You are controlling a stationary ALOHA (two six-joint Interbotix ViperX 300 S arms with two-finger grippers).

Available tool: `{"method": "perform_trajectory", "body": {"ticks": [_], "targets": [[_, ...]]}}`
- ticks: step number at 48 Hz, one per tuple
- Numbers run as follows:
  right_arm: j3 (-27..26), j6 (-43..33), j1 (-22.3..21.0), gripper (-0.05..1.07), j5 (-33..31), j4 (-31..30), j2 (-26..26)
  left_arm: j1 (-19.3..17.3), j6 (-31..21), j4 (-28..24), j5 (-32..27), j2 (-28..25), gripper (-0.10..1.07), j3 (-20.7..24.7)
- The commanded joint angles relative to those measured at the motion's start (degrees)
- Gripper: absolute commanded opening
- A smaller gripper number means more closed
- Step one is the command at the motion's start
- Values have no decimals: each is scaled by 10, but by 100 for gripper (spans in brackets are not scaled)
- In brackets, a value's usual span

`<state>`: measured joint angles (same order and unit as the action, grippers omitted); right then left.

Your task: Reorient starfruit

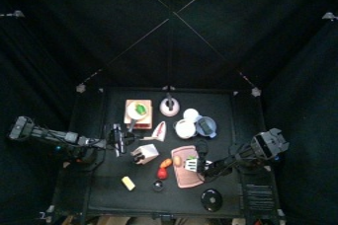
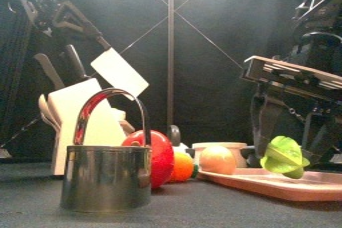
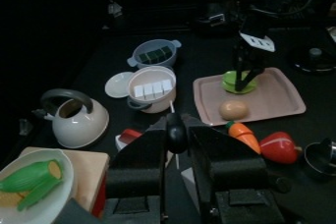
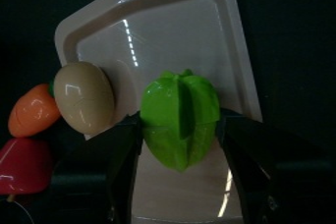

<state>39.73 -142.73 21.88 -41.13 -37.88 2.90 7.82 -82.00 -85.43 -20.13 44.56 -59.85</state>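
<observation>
The green starfruit (image 4: 182, 120) stands on the pink tray (image 4: 171, 31), beside a beige egg-shaped thing (image 4: 83, 95). My right gripper (image 4: 182, 130) has a jaw touching each side of the fruit and is shut on it. In the front view the starfruit (image 2: 283, 157) rests on the tray (image 2: 267, 184) at the right. The left wrist view shows the starfruit (image 3: 242, 79) with the right gripper (image 3: 249, 63) coming down on it. My left gripper (image 3: 184, 141) rests at the table's left with its jaws close together and the handle of a knife in them.
An orange piece (image 4: 33, 110) and a red pepper (image 4: 20, 164) lie by the tray. A kettle (image 3: 73, 120), a plate of greens (image 3: 33, 179), a white cup (image 3: 151, 85) and bowls (image 3: 155, 51) stand further back. A metal cup (image 2: 107, 177) is at the front left.
</observation>
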Motion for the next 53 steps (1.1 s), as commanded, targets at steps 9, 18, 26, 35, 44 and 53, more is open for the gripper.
{"method": "perform_trajectory", "body": {"ticks": [9,18,26,35,44,53], "targets": [[-16,0,-3,100,-3,1,-11,-1,0,-1,0,-1,49,7],[-18,0,-3,101,-3,1,-11,-1,0,0,0,-1,49,7],[-18,2,-2,101,-3,1,-14,-2,0,0,0,-1,49,7],[-19,9,-1,101,-11,1,-19,-2,0,0,0,-2,49,6],[-19,11,1,101,-13,4,-21,-2,0,1,0,-1,49,6],[-20,14,4,101,-34,1,-40,-1,-1,6,0,-1,49,6]]}}
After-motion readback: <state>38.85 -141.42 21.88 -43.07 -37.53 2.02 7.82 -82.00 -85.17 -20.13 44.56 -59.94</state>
